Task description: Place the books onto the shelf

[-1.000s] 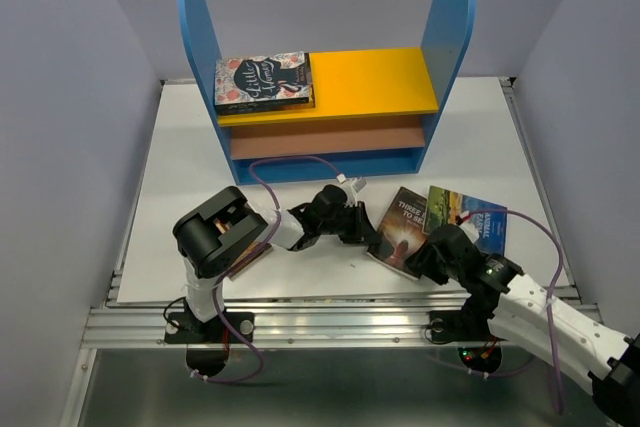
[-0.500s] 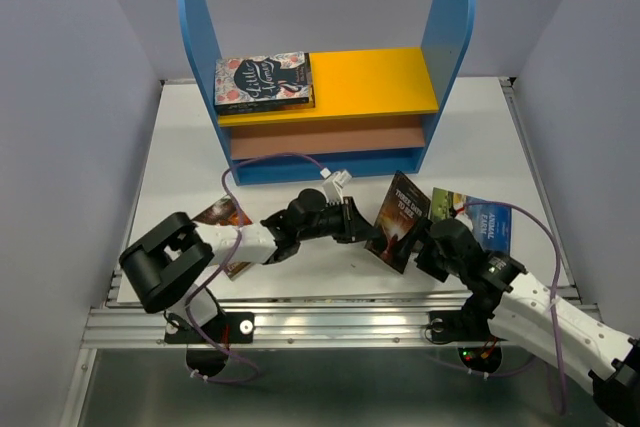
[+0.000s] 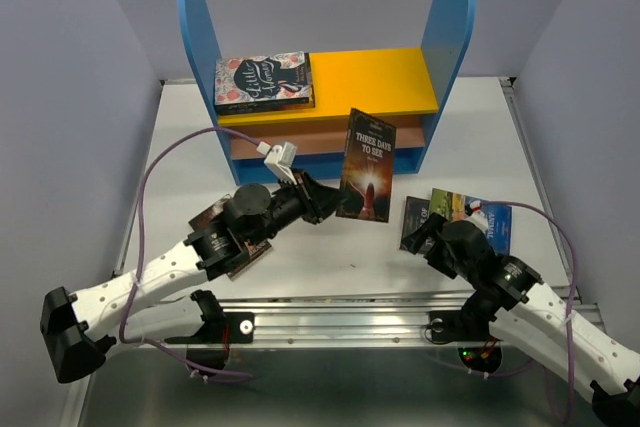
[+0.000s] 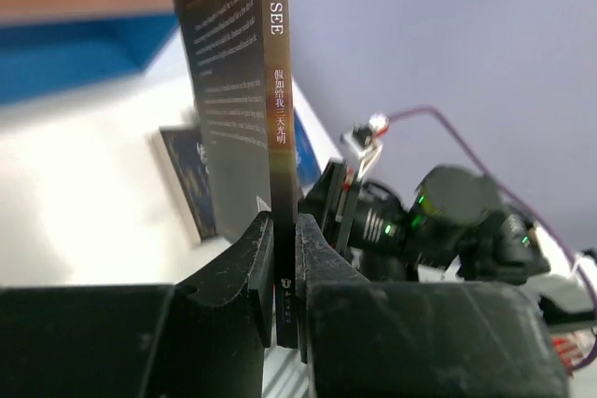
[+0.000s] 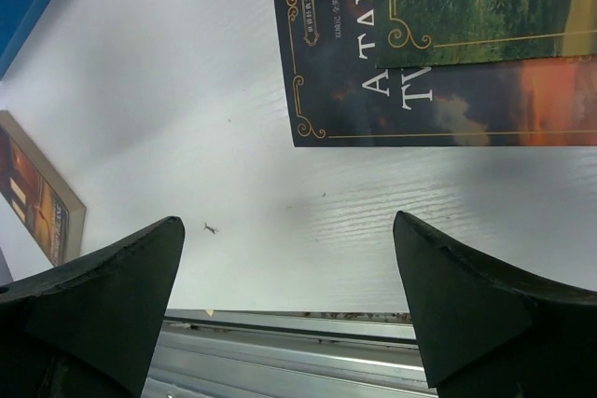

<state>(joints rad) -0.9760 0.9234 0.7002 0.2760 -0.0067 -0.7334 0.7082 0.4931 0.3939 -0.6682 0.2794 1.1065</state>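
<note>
I have the dark book (image 3: pixel 367 165) pinched upright by the lower end of its spine in my left gripper (image 4: pixel 284 230), raised in front of the shelf (image 3: pixel 452 17). My right gripper (image 5: pixel 287 221) hangs wide open over the table (image 3: pixel 180 147), just beside two stacked books (image 3: pixel 472 219). One more book (image 3: pixel 263 81) lies flat on the shelf's top board.

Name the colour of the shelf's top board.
The top board is orange-yellow; the top external view shows it best.

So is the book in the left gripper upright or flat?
Upright: the book stands on end above the table, lower end of its spine pinched in the left gripper.
</note>
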